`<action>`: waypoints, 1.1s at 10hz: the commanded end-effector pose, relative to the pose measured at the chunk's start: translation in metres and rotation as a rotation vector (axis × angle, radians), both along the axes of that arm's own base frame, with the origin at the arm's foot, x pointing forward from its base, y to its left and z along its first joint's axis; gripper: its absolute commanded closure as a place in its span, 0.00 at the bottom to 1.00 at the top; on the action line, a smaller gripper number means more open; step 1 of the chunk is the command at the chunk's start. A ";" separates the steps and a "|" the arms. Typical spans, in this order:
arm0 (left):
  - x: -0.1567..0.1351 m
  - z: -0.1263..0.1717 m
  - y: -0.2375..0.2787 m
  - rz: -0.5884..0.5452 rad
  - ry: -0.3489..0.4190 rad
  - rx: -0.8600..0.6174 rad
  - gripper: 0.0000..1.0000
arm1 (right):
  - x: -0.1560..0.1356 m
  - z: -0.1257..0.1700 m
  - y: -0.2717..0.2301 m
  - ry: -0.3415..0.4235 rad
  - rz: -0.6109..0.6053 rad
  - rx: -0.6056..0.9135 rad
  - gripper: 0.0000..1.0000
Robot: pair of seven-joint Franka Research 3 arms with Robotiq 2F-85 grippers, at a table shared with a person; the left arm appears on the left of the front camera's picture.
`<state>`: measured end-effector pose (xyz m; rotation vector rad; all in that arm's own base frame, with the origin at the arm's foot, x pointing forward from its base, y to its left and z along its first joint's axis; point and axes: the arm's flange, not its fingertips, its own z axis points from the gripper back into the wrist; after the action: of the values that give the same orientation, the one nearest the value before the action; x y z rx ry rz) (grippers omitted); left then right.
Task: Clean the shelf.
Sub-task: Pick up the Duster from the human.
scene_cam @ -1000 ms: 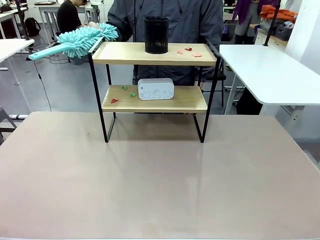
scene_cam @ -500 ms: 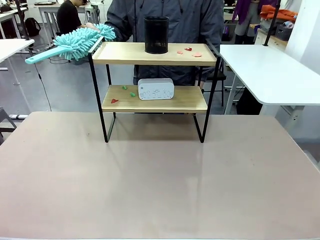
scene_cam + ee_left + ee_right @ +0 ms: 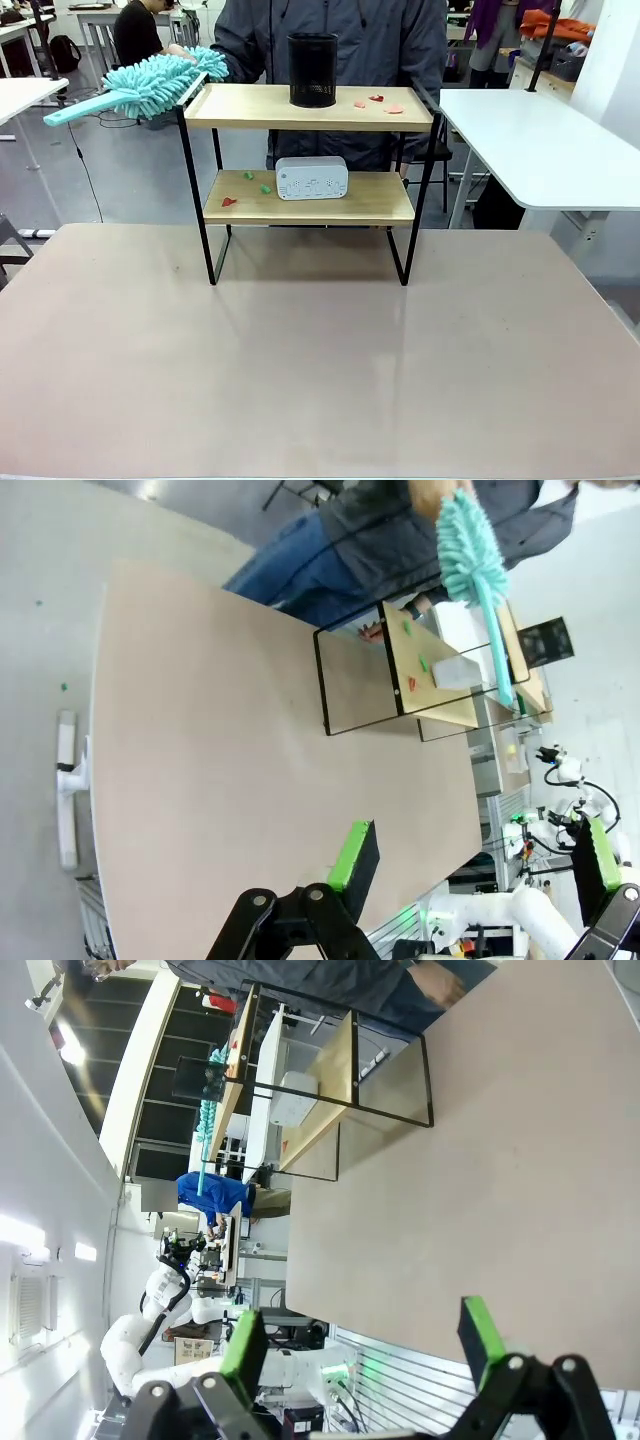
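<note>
Now | left gripper (image 3: 476,855) spread, empty | right gripper (image 3: 362,1340) spread, empty | duster (image 3: 150,85) at top-left corner of shelf (image 3: 310,107)

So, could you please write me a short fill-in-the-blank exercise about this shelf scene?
The black mesh cup stands on the shelf's ___ board.
The white box sits on the ___ board.
In the front view, the person holds the teal duster at the shelf's ___ end.
The robot's left hand and right hand are both ___.
Missing words: top; lower; left; open.
</note>
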<state>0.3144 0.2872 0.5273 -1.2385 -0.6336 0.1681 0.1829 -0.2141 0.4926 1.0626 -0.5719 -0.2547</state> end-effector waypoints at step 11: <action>0.250 -0.001 -0.092 -0.263 0.235 -0.075 0.00 | 0.001 0.003 -0.001 -0.032 0.005 -0.004 0.00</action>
<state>0.5527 0.1917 0.5200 -1.2858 -0.3157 0.1116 0.1822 -0.2143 0.4931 1.0581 -0.5723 -0.2561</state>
